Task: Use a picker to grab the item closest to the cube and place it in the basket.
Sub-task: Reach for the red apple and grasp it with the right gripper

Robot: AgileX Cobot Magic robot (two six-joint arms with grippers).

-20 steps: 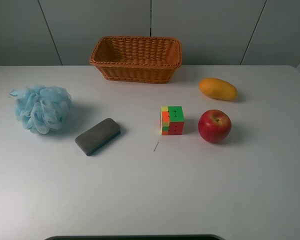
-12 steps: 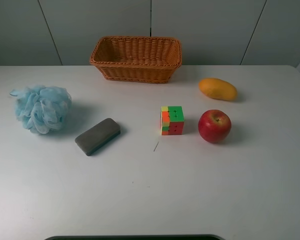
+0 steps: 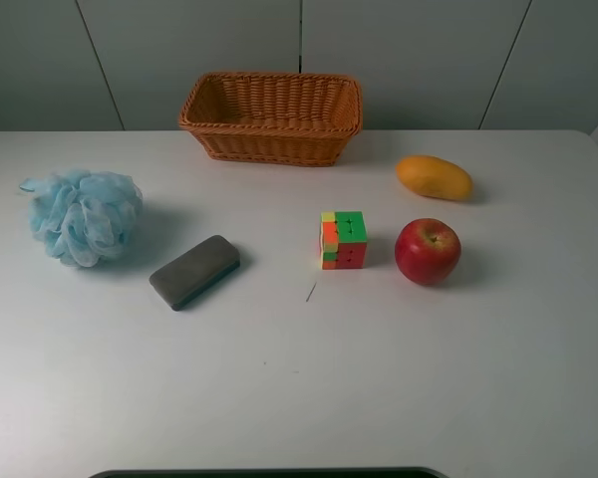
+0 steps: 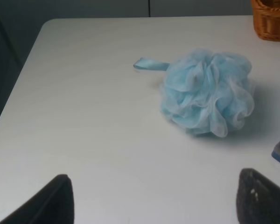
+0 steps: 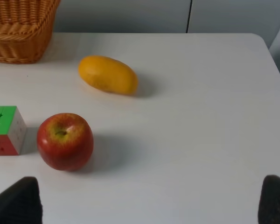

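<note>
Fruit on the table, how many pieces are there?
2. The red apple sits just right of the puzzle cube; the mango lies farther back, right of the wicker basket. Nothing seems hidden.

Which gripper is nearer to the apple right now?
Right. The right gripper faces the apple, which sits ahead of its open fingers. The left gripper is over by the blue bath pouf, with no apple in its view.
</note>
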